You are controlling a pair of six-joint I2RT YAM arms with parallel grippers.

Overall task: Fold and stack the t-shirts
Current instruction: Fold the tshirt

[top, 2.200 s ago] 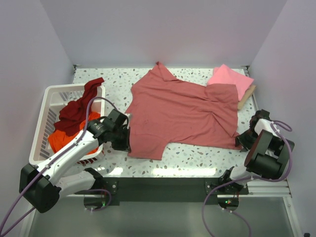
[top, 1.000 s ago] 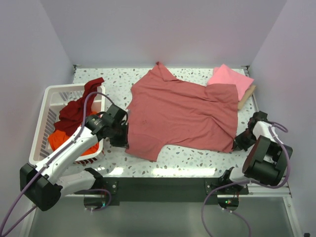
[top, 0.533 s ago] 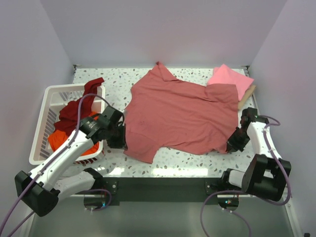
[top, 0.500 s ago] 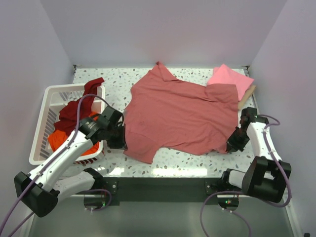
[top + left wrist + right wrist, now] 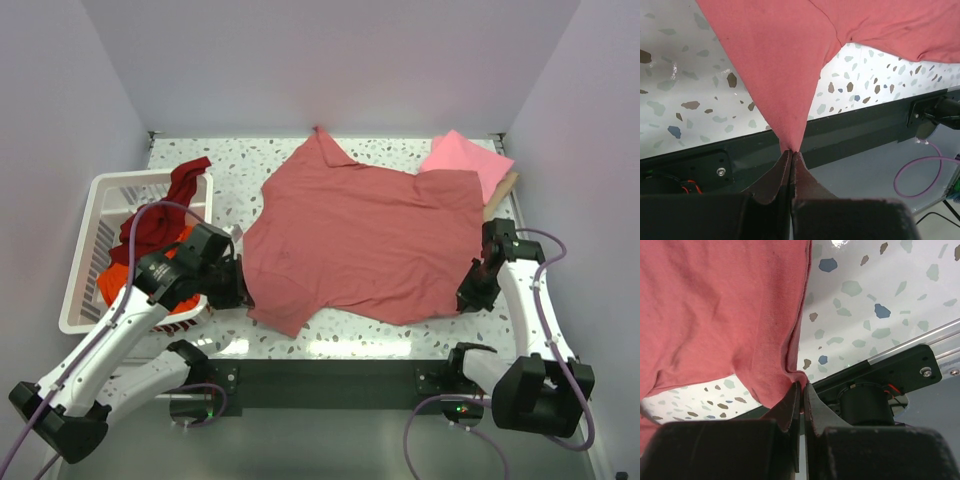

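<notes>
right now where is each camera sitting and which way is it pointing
Top external: above and behind the arm bases, looking down on the table; shows both arms, the left gripper and right gripper at the near corners of the rose-red t-shirt, and the basket at left.
Left wrist: on the left arm, looking along its own shut fingers, which pinch a shirt corner, toward the table's near edge.
Right wrist: on the right arm, looking along its shut fingers pinching the hem.
Shared: all three show the shirt and speckled table.

Four t-shirts (rose-red [image 5: 360, 240], pink [image 5: 465, 160], maroon [image 5: 150, 228], orange [image 5: 118, 286]), one basket [image 5: 88, 218], two hands (left [image 5: 238, 294], right [image 5: 469, 300]).
</notes>
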